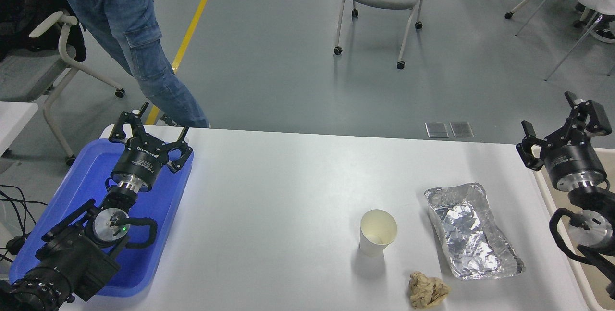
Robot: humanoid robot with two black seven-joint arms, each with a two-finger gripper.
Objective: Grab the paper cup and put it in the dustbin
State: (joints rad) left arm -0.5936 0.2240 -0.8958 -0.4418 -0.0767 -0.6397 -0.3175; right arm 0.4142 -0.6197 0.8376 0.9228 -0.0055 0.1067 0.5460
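Now my right pincer (552,130), spread wide, should straddle the upright paper cup (377,232), avoiding the foil tray (471,236).

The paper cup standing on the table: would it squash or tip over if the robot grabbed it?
Probably both are risks. The paper cup looks thin-walled and empty, so likely light and easily crushed by a firm squeeze. It stands upright on its narrow base, so a sideways nudge from the right gripper might topple and roll it.
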